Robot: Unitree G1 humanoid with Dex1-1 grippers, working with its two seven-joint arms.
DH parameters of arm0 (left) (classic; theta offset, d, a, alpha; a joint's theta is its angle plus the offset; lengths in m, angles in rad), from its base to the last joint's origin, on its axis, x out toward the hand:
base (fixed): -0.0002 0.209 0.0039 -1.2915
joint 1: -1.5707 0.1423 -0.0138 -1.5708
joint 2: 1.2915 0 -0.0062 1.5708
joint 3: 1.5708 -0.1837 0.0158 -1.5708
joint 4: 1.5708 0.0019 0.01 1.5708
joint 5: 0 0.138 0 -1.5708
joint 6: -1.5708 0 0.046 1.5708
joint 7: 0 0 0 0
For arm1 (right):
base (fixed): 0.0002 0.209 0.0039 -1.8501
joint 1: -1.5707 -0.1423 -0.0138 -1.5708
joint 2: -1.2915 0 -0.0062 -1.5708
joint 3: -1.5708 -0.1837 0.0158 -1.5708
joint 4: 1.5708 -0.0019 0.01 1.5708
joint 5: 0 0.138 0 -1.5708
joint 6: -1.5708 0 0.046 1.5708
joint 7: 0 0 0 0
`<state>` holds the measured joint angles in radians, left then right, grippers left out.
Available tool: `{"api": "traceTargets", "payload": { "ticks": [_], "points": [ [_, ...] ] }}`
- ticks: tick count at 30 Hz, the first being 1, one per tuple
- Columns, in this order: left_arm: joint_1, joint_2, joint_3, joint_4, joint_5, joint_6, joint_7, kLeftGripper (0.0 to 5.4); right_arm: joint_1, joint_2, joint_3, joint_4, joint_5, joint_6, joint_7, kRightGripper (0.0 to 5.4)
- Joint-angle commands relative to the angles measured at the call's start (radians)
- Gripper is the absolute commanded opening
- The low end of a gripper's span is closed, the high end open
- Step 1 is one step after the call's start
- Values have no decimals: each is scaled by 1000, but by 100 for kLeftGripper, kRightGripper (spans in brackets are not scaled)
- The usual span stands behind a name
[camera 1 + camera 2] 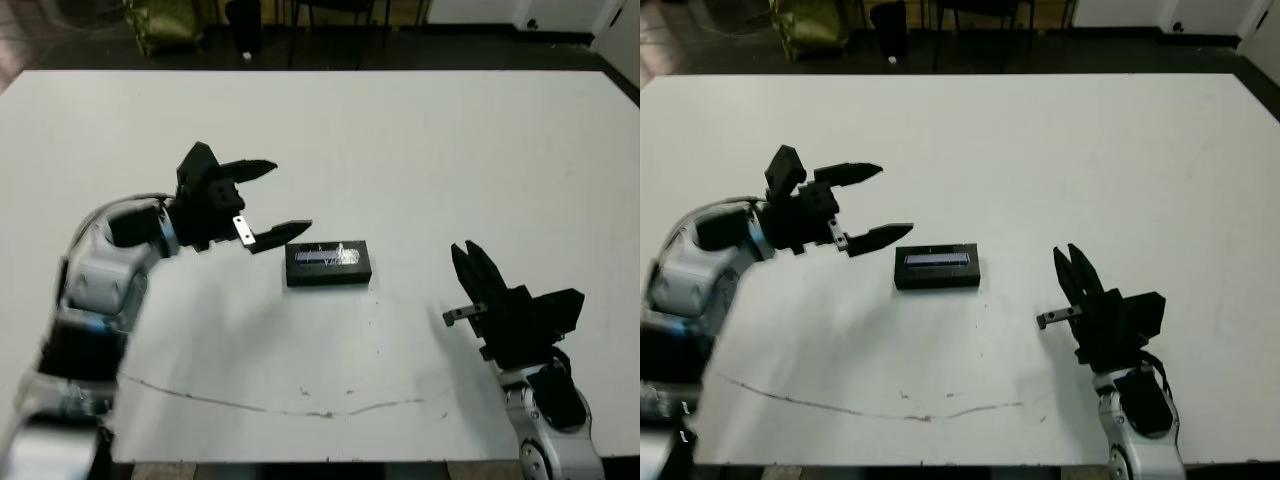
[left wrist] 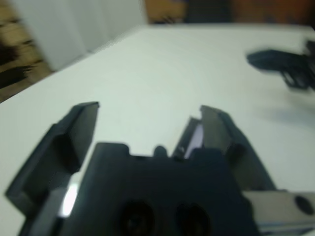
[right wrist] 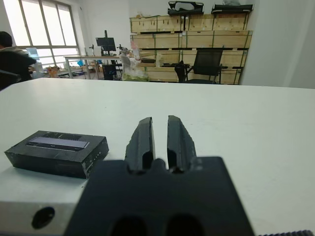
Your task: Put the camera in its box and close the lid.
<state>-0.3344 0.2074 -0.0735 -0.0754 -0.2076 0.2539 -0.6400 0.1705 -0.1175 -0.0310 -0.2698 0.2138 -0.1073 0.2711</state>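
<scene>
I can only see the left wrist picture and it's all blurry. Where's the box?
Observer: The box sits on the table close beside the left gripper, whose jaws are open and hold nothing.
Operator: Is the lid on it?
Observer: Yes, the lid lies flat on top, silvery strip up.
Operator: Where's the camera?
Observer: It shows nowhere on the table. I cannot see inside the box.
Operator: What's the dark thing far off in my picture?
Observer: Likely the right gripper, jaws shut, on the box's other side and apart from it.
</scene>
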Motion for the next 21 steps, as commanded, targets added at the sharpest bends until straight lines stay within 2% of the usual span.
{"api": "traceTargets", "payload": {
  "ticks": [1,5,14,15,19,21],
  "points": [
    [100,-76,-40,-111,37,74,159,334,10,-2,-1,12,-7,10,-6,0],
    [158,-155,-88,-168,46,146,280,237,15,-3,2,2,-8,21,-12,0],
    [174,-215,-171,-177,58,270,391,16,15,-5,3,13,-13,0,-6,0],
    [173,-225,-175,-175,55,288,402,2,14,-3,3,19,-10,-7,-3,0],
    [173,-253,-189,-167,59,323,439,2,22,2,9,-5,-20,21,-24,0],
    [174,-269,-189,-162,56,346,460,2,21,-1,9,3,-17,10,-17,0]
  ]
}}
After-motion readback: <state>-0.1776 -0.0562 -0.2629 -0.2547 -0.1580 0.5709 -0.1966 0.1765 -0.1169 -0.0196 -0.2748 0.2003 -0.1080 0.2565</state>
